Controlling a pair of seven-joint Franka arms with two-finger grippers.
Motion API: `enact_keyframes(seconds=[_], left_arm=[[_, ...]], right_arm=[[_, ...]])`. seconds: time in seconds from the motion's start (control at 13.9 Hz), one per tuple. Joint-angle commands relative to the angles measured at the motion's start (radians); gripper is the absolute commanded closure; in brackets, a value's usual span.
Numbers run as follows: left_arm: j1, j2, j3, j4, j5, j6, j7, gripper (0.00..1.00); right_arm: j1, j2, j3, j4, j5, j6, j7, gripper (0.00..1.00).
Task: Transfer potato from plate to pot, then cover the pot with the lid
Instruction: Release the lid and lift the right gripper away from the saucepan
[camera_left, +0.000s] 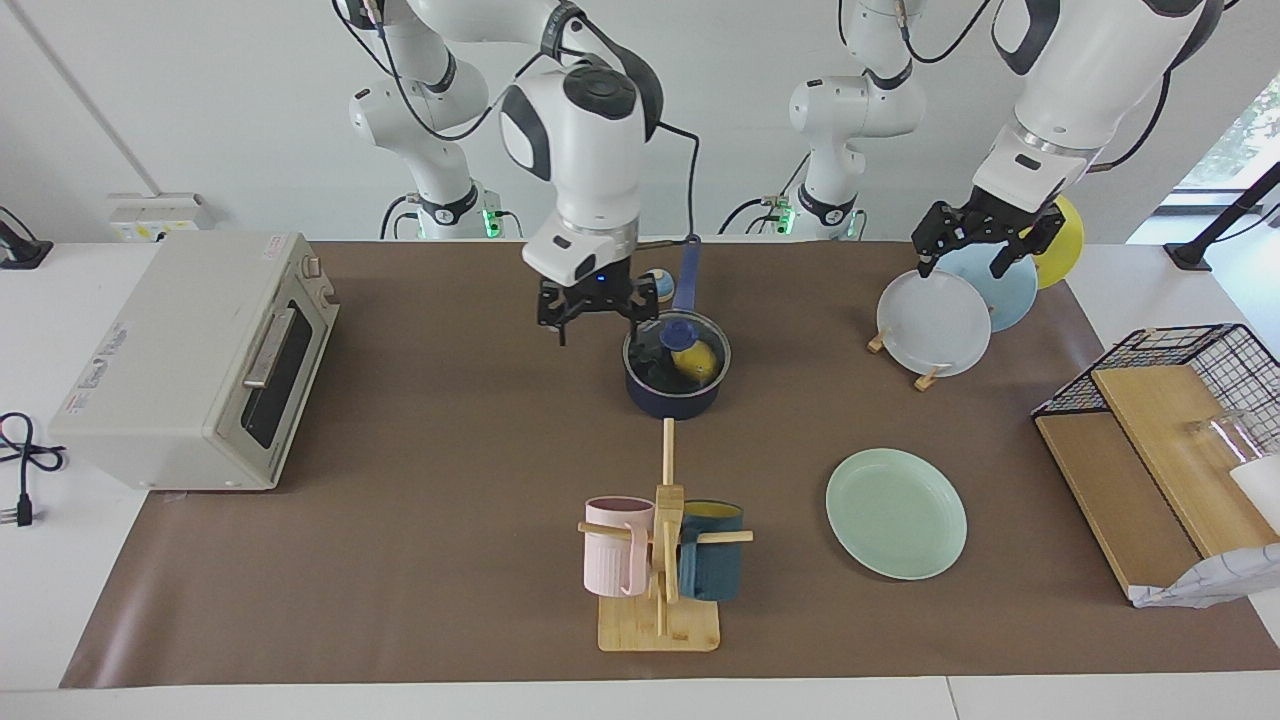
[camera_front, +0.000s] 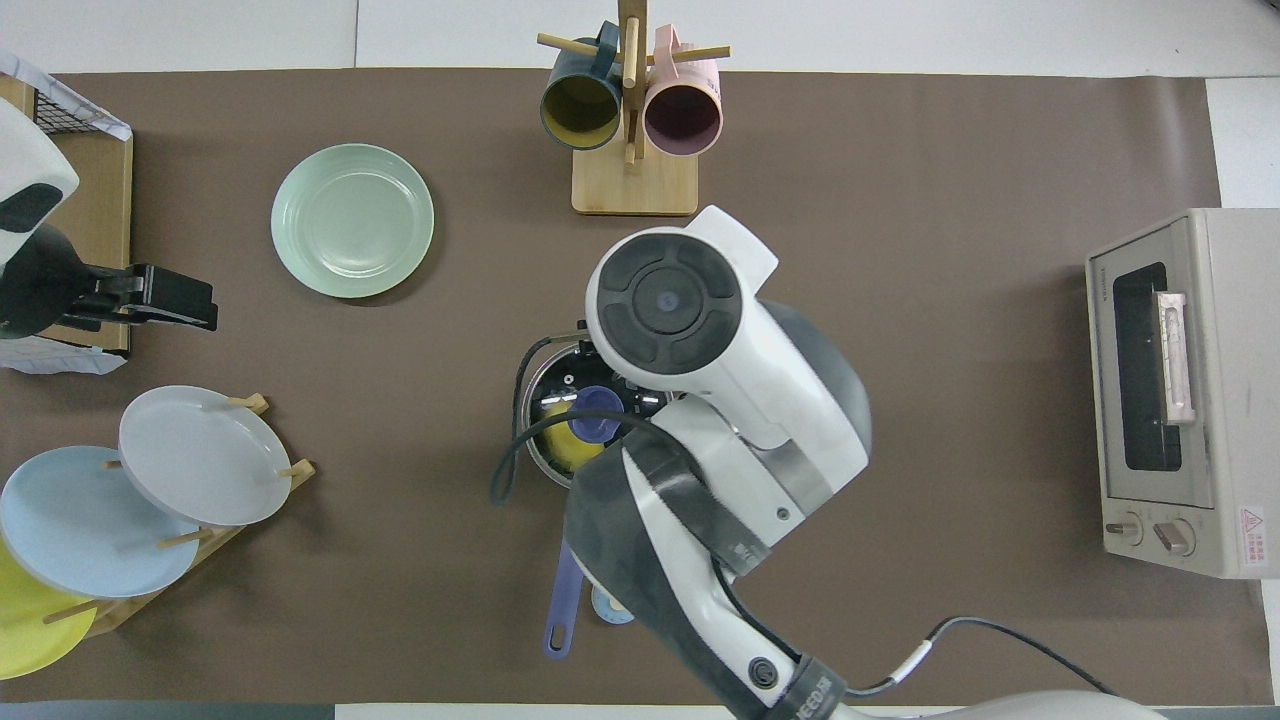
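The dark blue pot (camera_left: 672, 398) stands mid-table with its long handle (camera_left: 687, 272) pointing toward the robots. The glass lid, with its blue knob (camera_left: 677, 331), lies on the pot. The yellow potato (camera_left: 698, 360) shows through the glass inside the pot. My right gripper (camera_left: 598, 318) is open and empty, raised well above the table beside the pot's rim, toward the right arm's end. The mint-green plate (camera_left: 896, 512) lies bare, farther from the robots. My left gripper (camera_left: 965, 262) is open and empty, raised between the plate rack and the wire basket. The overhead view shows the pot (camera_front: 537, 395), knob (camera_front: 597, 413), potato (camera_front: 563, 447) and plate (camera_front: 352, 220); the right arm hides its gripper.
A rack of upright plates (camera_left: 935, 322) stands toward the left arm's end. A mug tree (camera_left: 662, 560) with two mugs stands farther from the robots than the pot. A toaster oven (camera_left: 190, 360) sits at the right arm's end. A small bell (camera_left: 660, 285) is beside the pot handle. A wire basket (camera_left: 1190, 385) is at the left arm's end.
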Motion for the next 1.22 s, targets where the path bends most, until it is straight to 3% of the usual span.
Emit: enact_keyframes(seconds=[0.0,0.29,0.5,1.15], left_arm=[[0.014,-0.020,-0.007,-0.016,0.006,-0.013,0.001,0.00],[0.014,-0.020,-0.007,-0.016,0.006,-0.013,0.001,0.00],[0.014,-0.020,-0.007,-0.016,0.006,-0.013,0.001,0.00],[0.014,-0.020,-0.007,-0.016,0.006,-0.013,-0.001,0.00]], right_arm=[[-0.111,-0.106,0.014,-0.026,0.036,-0.108,-0.126,0.00],[-0.210,-0.197,0.008,-0.032,0.036,-0.232,-0.249,0.00],[-0.315,-0.209,0.014,-0.055,0.037,-0.259,-0.281,0.00],[-0.356,-0.208,-0.016,-0.043,0.025,-0.272,-0.302,0.00]])
